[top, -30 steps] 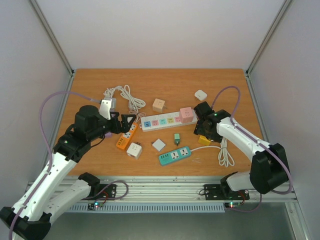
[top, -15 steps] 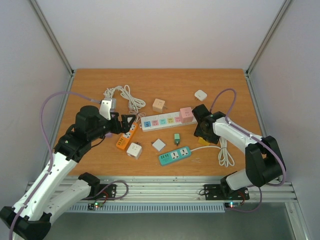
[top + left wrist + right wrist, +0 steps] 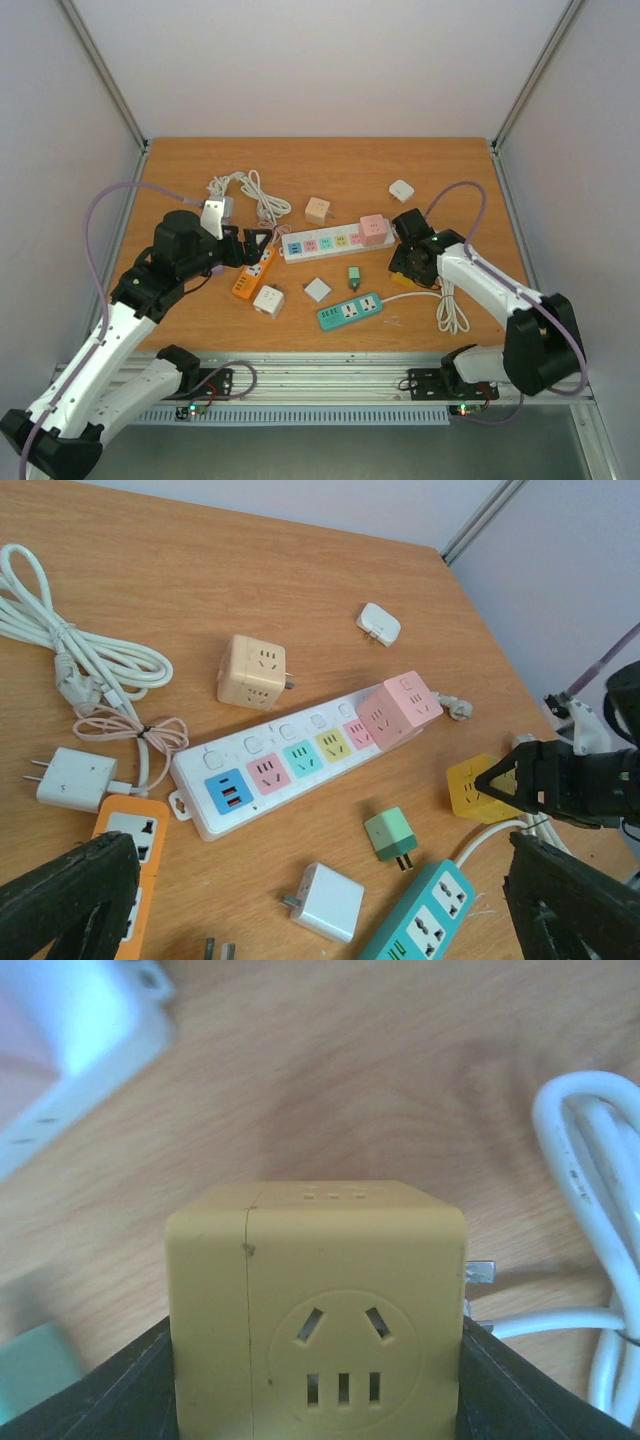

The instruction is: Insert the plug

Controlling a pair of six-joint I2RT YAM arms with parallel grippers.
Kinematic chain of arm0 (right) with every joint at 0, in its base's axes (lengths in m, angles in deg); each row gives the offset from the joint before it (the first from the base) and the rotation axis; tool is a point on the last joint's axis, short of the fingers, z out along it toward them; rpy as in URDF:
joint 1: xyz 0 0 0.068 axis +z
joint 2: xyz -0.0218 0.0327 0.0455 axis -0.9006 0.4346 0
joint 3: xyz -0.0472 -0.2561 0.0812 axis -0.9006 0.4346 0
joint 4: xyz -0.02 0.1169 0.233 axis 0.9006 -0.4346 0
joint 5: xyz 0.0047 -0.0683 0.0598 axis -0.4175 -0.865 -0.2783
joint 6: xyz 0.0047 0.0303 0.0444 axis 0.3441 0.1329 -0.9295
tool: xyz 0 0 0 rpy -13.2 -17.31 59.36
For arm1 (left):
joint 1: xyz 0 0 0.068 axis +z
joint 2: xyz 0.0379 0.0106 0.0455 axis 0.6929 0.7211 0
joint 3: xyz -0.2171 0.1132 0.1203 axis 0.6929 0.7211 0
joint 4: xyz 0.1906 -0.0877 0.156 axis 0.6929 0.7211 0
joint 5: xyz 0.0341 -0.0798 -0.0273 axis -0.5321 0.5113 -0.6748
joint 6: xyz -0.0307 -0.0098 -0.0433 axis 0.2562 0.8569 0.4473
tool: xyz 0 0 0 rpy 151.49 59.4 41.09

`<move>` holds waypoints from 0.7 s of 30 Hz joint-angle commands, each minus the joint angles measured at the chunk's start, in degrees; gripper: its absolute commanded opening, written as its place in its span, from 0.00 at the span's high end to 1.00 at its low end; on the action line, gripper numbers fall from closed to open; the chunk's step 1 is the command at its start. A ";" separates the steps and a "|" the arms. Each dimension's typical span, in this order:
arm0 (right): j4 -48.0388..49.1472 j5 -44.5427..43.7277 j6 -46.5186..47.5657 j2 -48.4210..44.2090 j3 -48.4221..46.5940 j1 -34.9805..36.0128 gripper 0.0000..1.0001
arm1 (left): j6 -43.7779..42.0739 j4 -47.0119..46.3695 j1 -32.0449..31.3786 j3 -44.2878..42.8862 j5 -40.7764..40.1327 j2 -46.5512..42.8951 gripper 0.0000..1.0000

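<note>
R gripper (image 3: 315,1400) is seen pinching yellow cube plug (image 3: 315,1300), w/ fingers (image 3: 125,1385) pressed on both sides. Cube is located just right of white power strip (image 3: 322,243), near its pink cube (image 3: 374,229), beside coiled white cable (image 3: 452,310). L gripper (image 3: 258,243) is spread wide over orange strip (image 3: 252,274), nothing held.

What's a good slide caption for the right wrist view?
Right hand straddling a yellow cube socket on the wooden table, white cable looped alongside.
</note>
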 commanded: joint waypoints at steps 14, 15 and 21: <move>14.52 46.26 12.34 -18.16 -5.29 2.28 0.50 | 15.63 -15.22 0.43 1.37 25.29 1.49 0.01; 16.73 48.87 11.62 -18.44 -5.41 2.67 0.50 | 16.60 -16.81 0.43 1.82 26.39 1.60 0.01; 27.79 59.09 5.86 -18.44 -6.69 4.10 0.49 | 22.01 -19.91 0.43 2.78 26.60 1.18 0.01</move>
